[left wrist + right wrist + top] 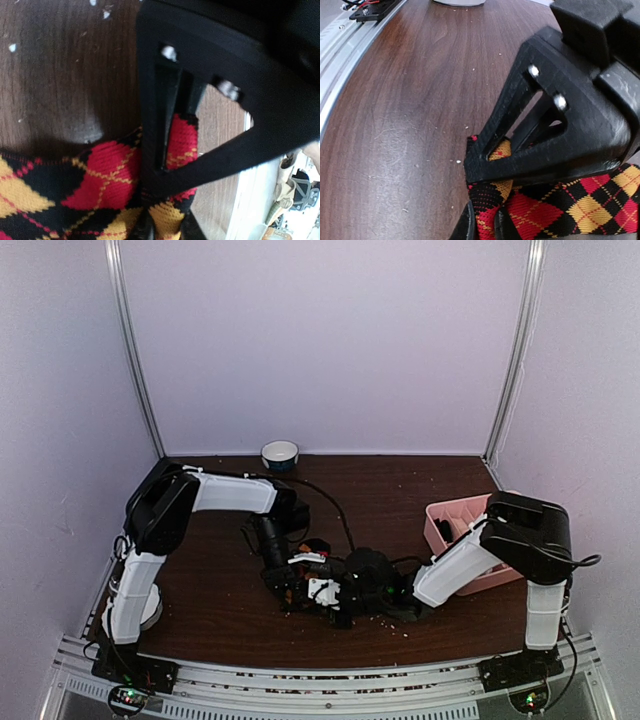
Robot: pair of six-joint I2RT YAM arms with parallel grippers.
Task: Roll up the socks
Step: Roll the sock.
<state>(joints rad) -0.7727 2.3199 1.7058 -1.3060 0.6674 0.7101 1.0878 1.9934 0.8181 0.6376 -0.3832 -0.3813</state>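
One of the socks, black with red, orange and yellow argyle diamonds [95,185], lies on the brown table near the front middle, mostly hidden under both grippers in the top view. My left gripper [167,232] is opening around a yellow-patterned fold of it. My right gripper [485,223] is shut on a red and black edge of the same argyle sock [580,205]. The two grippers meet tip to tip, left [305,588] and right [352,598]. In each wrist view the other arm's black triangular finger lies across the fabric.
A pink bin [450,512] stands at the right beside the right arm. A small blue and white bowl [280,454] sits at the back wall. White crumbs dot the table [410,100]. The metal rail [340,40] runs along the front edge.
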